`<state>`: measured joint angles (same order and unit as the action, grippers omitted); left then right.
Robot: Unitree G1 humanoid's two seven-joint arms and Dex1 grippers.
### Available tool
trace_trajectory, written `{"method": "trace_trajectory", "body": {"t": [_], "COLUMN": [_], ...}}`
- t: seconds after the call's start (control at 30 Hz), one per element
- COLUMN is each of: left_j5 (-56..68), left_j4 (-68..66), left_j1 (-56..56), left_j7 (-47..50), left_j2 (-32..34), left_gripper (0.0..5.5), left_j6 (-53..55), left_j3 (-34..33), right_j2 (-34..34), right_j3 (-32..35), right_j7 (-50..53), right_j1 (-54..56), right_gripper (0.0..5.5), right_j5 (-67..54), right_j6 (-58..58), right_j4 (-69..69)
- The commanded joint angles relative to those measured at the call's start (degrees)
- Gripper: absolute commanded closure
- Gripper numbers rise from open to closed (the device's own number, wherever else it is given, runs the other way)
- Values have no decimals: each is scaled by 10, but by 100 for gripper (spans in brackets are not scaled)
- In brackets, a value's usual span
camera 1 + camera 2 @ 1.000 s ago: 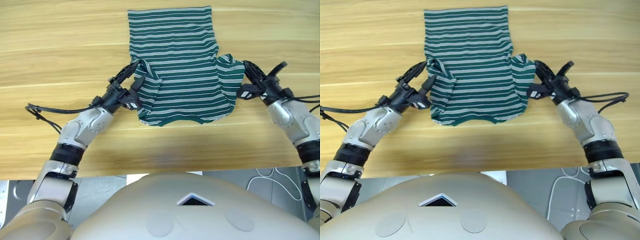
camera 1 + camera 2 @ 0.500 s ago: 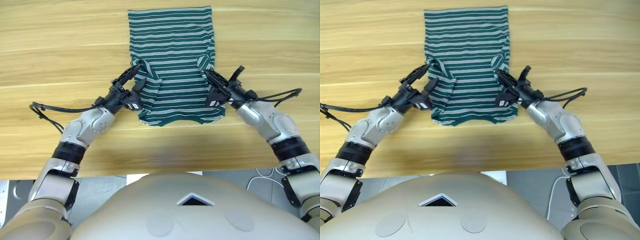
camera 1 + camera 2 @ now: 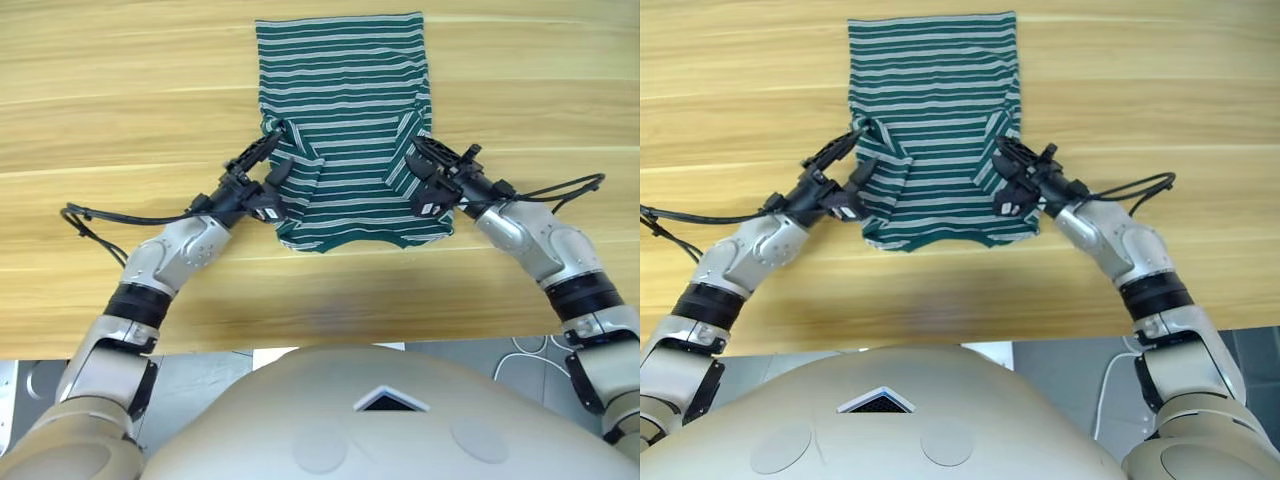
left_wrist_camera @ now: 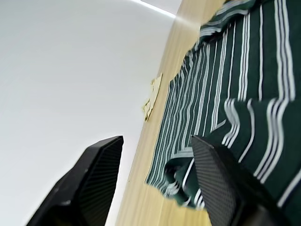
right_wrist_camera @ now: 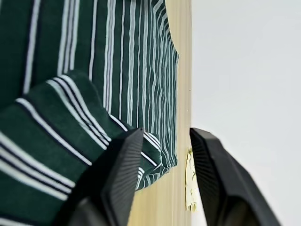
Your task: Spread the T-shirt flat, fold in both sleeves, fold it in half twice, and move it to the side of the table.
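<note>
flatly, the green striped t-shirt (image 3: 345,90) lies on the wooden surface (image 3: 120,90), in the middle between the two arms, its straight hem at the far end and its curved end nearest the robot; both sleeves are turned inward onto the body of the shirt, the left sleeve (image 3: 297,160) as a creased flap along the left edge, the right sleeve (image 3: 405,160) as a narrower flap along the right edge; the left fingers (image 4: 94,183) sit at the shirt's left edge beside the folded sleeve, spread wide apart, with a bunched bit of striped cloth lying in the gap close against one finger, not pinched; the right fingers (image 5: 211,179) sit at the shirt's right edge on the folded sleeve, parted with bare wood showing through the gap, gripping nothing, while a fold of the sleeve rests under and beside one finger; a pale scrap (image 4: 151,96) sticks to the surface beyond the shirt
</note>
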<state>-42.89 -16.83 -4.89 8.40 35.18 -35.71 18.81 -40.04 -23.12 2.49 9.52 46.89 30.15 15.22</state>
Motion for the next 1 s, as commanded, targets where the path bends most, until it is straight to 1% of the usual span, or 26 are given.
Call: {"method": "trace_trajectory", "body": {"t": [0.03, 0.07, 0.17, 0.2, 0.27, 0.33, 0.4, 0.5, 0.57, 0.6, 0.7, 0.9, 1.0], "left_j5": [48, 75, 159, 184, 214, 210, 194, 179, 164, 156, 139, 125, 123], "left_j4": [42, 62, 116, 125, 129, 106, 82, 55, 31, 18, -11, -40, -43], "left_j1": [30, 47, 103, 117, 135, 129, 118, 109, 98, 89, 68, 39, 33], "left_j7": [-43, -62, -137, -160, -216, -253, -283, -313, -320, -322, -331, -362, -370], "left_j2": [49, 63, 121, 138, 168, 171, 161, 158, 155, 150, 130, 110, 106], "left_gripper": [241, 221, 184, 164, 164, 164, 164, 210, 252, 261, 317, 322, 322], "left_j6": [-8, -16, -38, -44, -52, -56, -61, -67, -75, -81, -88, -108, -111], "left_j3": [-35, -45, -67, -73, -67, -48, -24, -2, 10, 18, 45, 95, 110], "right_j2": [-27, -34, -76, -92, -122, -143, -152, -163, -167, -166, -162, -152, -151], "right_j3": [27, 41, 86, 94, 103, 99, 91, 91, 91, 91, 89, 81, 76], "right_j7": [-20, -23, -68, -87, -125, -152, -179, -203, -212, -216, -227, -241, -247], "right_j1": [-15, -22, -47, -55, -76, -96, -116, -143, -156, -161, -173, -173, -162], "right_gripper": [294, 273, 270, 270, 270, 270, 270, 270, 270, 270, 270, 270, 270], "right_j5": [-34, -57, -152, -175, -199, -196, -189, -180, -177, -177, -179, -173, -169], "right_j6": [15, 24, 56, 63, 72, 77, 76, 73, 71, 70, 71, 73, 74], "right_j4": [-25, -31, -15, -4, 18, 33, 27, 6, -7, -14, -34, -56, -54]}}
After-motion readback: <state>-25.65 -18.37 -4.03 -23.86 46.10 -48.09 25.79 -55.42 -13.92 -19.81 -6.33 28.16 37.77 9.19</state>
